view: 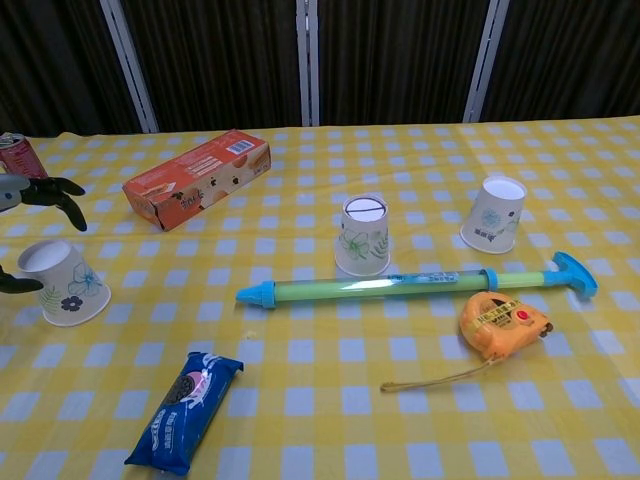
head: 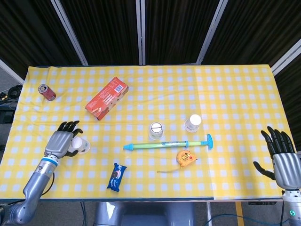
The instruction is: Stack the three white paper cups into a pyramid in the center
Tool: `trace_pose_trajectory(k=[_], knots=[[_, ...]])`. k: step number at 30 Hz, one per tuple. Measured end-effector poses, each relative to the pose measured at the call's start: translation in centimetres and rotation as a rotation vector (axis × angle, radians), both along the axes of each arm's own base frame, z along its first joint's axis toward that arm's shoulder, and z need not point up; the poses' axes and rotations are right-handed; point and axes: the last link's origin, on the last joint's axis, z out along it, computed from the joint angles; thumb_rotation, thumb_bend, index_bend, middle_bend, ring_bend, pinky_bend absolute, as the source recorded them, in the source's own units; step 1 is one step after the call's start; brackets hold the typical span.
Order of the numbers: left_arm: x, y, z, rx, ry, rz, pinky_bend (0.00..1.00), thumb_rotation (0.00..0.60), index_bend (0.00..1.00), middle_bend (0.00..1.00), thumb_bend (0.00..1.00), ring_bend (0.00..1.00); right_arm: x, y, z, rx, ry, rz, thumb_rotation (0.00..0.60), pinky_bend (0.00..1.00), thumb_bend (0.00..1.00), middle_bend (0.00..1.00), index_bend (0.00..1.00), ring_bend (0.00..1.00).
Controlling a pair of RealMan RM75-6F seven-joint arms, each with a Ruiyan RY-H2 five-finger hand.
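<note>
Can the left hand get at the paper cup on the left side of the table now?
Probably yes. The left hand is already at the left cup with its fingers spread around it, and nothing lies between them. The cookie pack and the red box lie well clear of it.

The left hand (head: 62, 140) is spread over the left cup (head: 80, 145), with bare cloth (head: 225, 89) around both. The stretch toward the middle cup (head: 156, 129) is open; only the red box (head: 106, 98) behind and the cookie pack (head: 116, 176) in front flank it. The middle cup is bordered in front by the water pump (head: 168, 143). The tape measure (head: 186, 157) lies just in front of the pump. Around the right cup (head: 193, 122), cloth is left free behind and to the right.
</note>
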Motion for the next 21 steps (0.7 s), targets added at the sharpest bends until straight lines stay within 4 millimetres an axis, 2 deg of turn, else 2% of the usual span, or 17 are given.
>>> trace_pose_trajectory(k=[4,14,19,21], knots=[[0.21,-0.03,-0.44,-0.008,0.000,-0.001,0.00,0.600,0.36,0.00,0.27,0.00,0.02,0.02,0.12,-0.003,-0.005,0.001,0.600,0.00,0.08,0.00,0.02,0.00],[0.16,-0.37,-0.35,0.003,0.014,-0.007,0.00,0.600,0.25,0.00,0.27,0.00,0.06,0.09,0.25,-0.008,-0.009,0.006,0.600,0.00,0.08,0.00,0.02,0.00],[-0.27,-0.37,-0.29,0.003,0.029,0.003,0.00,0.600,0.28,0.00,0.27,0.00,0.07,0.11,0.18,-0.007,-0.008,0.003,0.600,0.00,0.08,0.00,0.02,0.00],[-0.44,-0.43,-0.24,0.003,0.036,0.007,0.00,0.600,0.31,0.00,0.31,0.00,0.11,0.12,0.18,-0.007,-0.007,0.005,0.600,0.00,0.08,0.00,0.02,0.00]])
